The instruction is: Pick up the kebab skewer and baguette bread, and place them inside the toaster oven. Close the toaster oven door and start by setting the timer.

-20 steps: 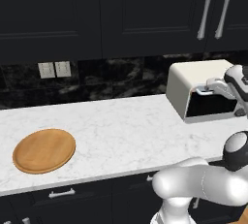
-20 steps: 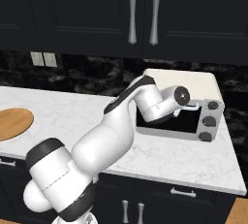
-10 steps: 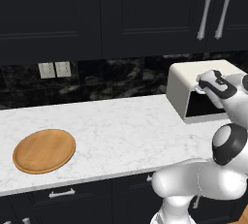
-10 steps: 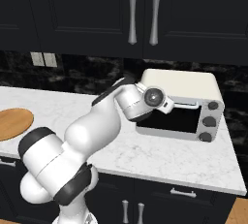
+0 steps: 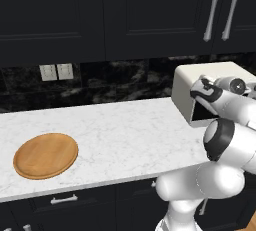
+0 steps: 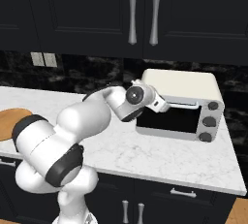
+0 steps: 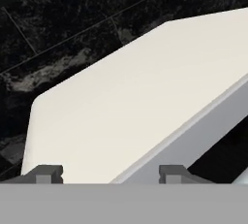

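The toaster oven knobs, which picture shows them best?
The right base view: three dark knobs sit stacked down the toaster oven front's right side. In the left base view the arm covers that side. The hand view shows its cream top and front edge, but no knobs.

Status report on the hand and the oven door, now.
Hand open, empty, at oven's top front edge. Door shut. Wooden plate bare.

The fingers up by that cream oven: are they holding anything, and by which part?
Nothing is held. The fingers stand apart with only the toaster oven top and front edge showing between them; the gripper sits at the door's upper edge.
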Controlling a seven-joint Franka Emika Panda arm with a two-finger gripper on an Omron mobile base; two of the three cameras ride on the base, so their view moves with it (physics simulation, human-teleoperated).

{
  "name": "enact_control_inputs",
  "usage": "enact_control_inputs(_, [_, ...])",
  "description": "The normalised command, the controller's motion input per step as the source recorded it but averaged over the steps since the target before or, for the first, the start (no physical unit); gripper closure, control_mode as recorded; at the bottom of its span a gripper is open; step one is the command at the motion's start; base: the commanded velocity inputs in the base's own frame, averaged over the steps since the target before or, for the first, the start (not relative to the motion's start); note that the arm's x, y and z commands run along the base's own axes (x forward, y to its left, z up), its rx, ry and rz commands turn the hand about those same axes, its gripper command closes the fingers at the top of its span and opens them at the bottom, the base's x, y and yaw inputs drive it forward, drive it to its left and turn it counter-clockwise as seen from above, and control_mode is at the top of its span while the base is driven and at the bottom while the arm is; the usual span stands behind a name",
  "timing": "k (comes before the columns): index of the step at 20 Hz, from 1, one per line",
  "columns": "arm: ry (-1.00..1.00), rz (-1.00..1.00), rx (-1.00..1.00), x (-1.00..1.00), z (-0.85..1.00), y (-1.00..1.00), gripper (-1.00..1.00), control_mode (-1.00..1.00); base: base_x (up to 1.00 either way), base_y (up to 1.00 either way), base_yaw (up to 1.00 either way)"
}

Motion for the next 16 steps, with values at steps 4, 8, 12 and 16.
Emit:
enact_control_inputs(4, [0.0, -0.15, -0.01, 0.0, 0.0, -0.17, -1.0, -1.0, 0.0, 0.0, 0.0])
enact_control_inputs(8, [0.0, -0.11, 0.0, 0.0, 0.06, -0.32, -1.0, -1.0, 0.0, 0.0, 0.0])
enact_control_inputs(12, [-0.02, -0.06, 0.0, -0.2, 0.15, -0.45, -1.0, -1.0, 0.0, 0.0, 0.0])
enact_control_inputs(16, [0.0, -0.02, 0.0, -0.09, 0.44, -0.29, -1.0, -1.0, 0.0, 0.0, 0.0])
